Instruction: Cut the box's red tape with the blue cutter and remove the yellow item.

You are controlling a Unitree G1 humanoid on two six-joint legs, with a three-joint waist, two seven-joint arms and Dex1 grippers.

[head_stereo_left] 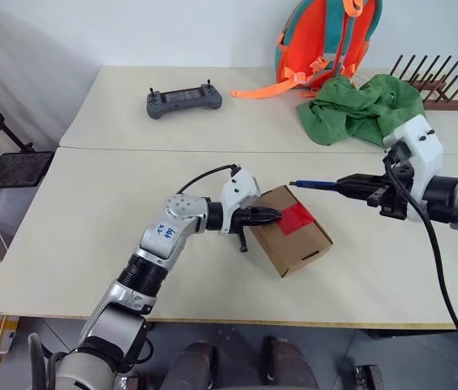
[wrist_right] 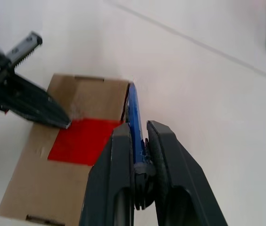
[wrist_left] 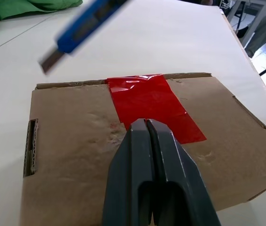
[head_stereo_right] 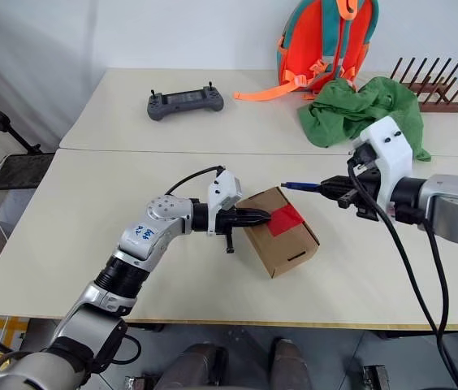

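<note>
**Blade poised beside the taped box**

Head camera: a brown box sits on the pale counter, a patch of red tape across its top. My left end effector, fingers pressed together and holding nothing, rests its tip against the top near the tape's edge. My right end effector grips the blue cutter, which hangs just off the box's far side.

Left wrist camera: my shut fingers touch the tape's near edge; the cutter's blade hovers above the far corner.

Right wrist camera: the cutter sits clamped between my fingers, pointing at the box's edge.

Risks, as I judge them: my left fingertips lie on the cutting line and could be struck; a light hold-down may let the box slide or tip; a deep cut could slice the yellow item, presumably inside.
</note>
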